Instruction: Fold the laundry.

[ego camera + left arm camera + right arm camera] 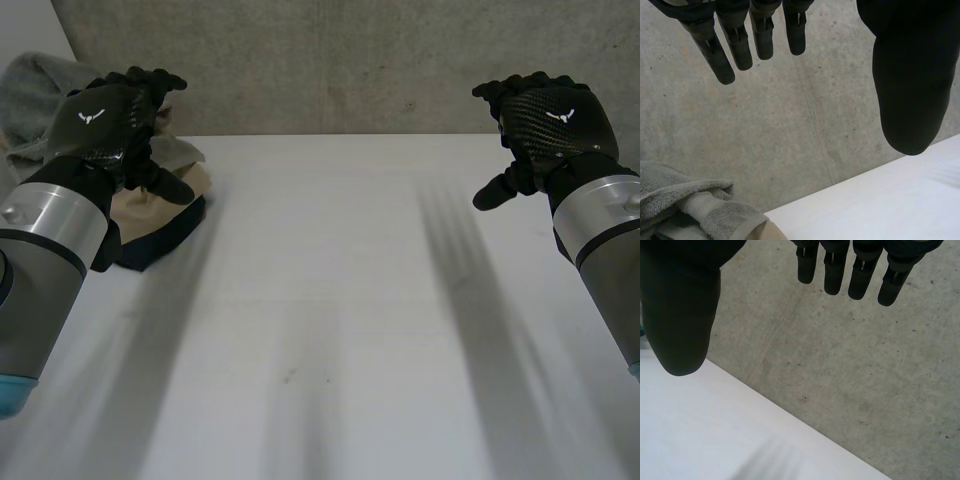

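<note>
Grey concrete wall (350,60) rises just behind the far edge of the white table (330,300). The laundry (150,215) lies heaped at the table's far left corner. A grey towel (35,85) is at the back, a beige cloth (140,205) lies in front of it, and a dark cloth (165,240) lies nearest the table's middle. The heap is crumpled, so its long axis cannot be told. Above it hangs the left hand (105,120), partly hiding it, with fingers straight, thumb apart and nothing held. The right hand (550,120) hangs above the table's far right edge, likewise spread and empty.

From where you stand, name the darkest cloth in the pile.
The black cloth at the pile's front edge, under the beige cloth; the grey towel lies behind both.
</note>
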Controlling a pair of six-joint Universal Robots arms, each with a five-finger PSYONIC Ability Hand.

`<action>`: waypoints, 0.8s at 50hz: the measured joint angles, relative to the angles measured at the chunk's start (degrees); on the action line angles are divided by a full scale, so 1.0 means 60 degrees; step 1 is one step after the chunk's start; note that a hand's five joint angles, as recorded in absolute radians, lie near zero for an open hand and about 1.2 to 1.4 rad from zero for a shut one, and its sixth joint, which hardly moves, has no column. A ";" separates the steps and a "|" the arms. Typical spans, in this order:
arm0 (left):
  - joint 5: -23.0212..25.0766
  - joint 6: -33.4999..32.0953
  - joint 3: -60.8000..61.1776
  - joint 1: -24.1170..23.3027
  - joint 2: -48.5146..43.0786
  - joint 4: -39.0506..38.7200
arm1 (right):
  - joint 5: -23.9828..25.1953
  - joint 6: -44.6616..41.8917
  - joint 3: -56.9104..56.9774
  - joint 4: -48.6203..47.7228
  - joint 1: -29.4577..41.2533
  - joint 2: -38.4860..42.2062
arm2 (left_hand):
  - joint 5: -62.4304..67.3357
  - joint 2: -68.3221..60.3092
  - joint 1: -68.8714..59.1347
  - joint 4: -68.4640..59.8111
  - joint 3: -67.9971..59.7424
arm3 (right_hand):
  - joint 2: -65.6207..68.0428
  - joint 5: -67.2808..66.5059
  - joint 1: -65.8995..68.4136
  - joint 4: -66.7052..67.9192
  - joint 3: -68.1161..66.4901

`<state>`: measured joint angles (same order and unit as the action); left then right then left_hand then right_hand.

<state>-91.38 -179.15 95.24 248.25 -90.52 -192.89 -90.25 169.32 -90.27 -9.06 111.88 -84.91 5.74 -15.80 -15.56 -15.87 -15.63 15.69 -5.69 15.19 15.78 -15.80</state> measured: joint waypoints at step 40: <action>0.1982 -0.4800 -0.7177 0.3500 -0.7738 -0.1225 | 0.0131 -0.0262 -0.0132 0.0068 0.0090 0.0098 | 0.6815 -0.6885 -0.7479 -0.6879 -0.6835 | -0.0560 0.0540 -0.0299 -0.0597 0.0594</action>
<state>-79.49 -207.95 52.18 269.25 -136.94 -200.24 -89.47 167.74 -91.07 -8.65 112.42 -84.32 46.63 -57.11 -60.43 -57.14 -56.65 12.33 -2.45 13.40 12.19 -12.24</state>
